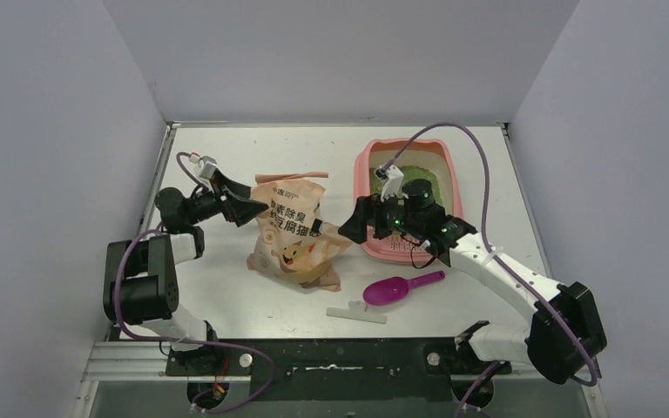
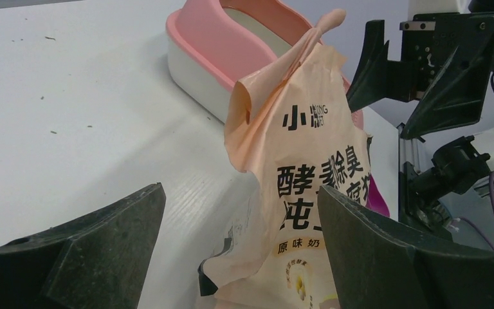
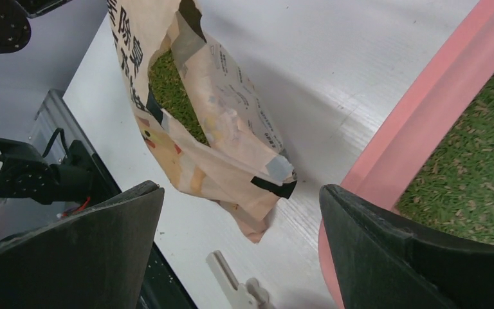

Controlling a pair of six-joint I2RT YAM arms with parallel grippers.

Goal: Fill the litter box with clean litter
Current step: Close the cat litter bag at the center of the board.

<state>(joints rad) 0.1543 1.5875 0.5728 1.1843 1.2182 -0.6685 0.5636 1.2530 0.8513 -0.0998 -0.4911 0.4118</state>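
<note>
The pink litter box (image 1: 405, 144) stands at the back right and holds a bed of green litter (image 1: 414, 171). A tan litter bag (image 1: 292, 231) stands open and slumped to its left. My left gripper (image 1: 248, 209) is open at the bag's upper left side, with the bag (image 2: 302, 187) between its fingers. My right gripper (image 1: 353, 225) is open and empty, above the table between the bag and the box. The right wrist view shows green litter (image 3: 167, 84) inside the torn bag (image 3: 225, 141), the box rim (image 3: 424, 109) and the litter bed (image 3: 482, 174).
A magenta scoop (image 1: 401, 287) lies on the table in front of the box. A white clip (image 1: 357, 312) lies near the front edge and also shows in the right wrist view (image 3: 235, 283). Grey walls close in the table on three sides.
</note>
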